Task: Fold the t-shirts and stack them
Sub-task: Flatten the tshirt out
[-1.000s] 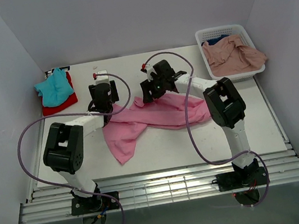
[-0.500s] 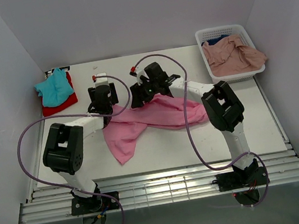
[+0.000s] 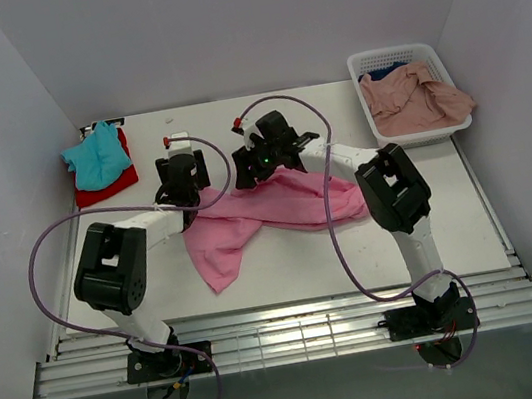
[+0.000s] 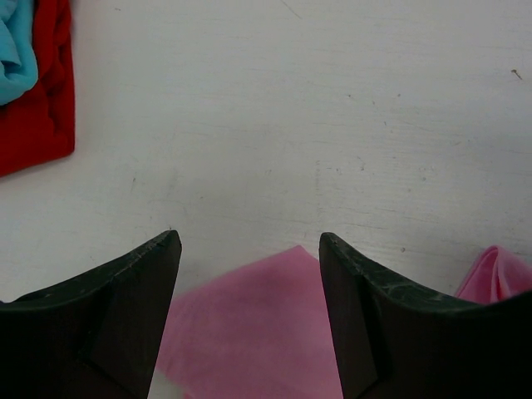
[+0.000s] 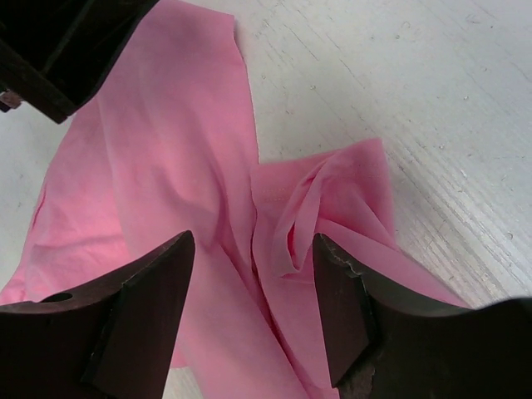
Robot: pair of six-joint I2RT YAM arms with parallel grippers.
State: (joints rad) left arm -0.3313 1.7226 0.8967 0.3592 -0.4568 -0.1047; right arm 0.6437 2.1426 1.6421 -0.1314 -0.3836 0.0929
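The bright pink t-shirt lies crumpled across the middle of the table. My left gripper is open above its far left corner, which lies flat between the jaws. My right gripper is open above a bunched fold of the same shirt; the left gripper shows at the top left of the right wrist view. A teal t-shirt lies on a red t-shirt at the far left, both also in the left wrist view. A dusty salmon-pink t-shirt hangs over the basket, with dark blue cloth behind it.
The white lattice basket stands at the far right corner. White walls enclose the table on three sides. Purple cables loop from both arms over the table's near part.
My right gripper has moved left along the shirt's far edge, toward my left gripper. The left gripper has shifted slightly. The pink shirt lies about as before.
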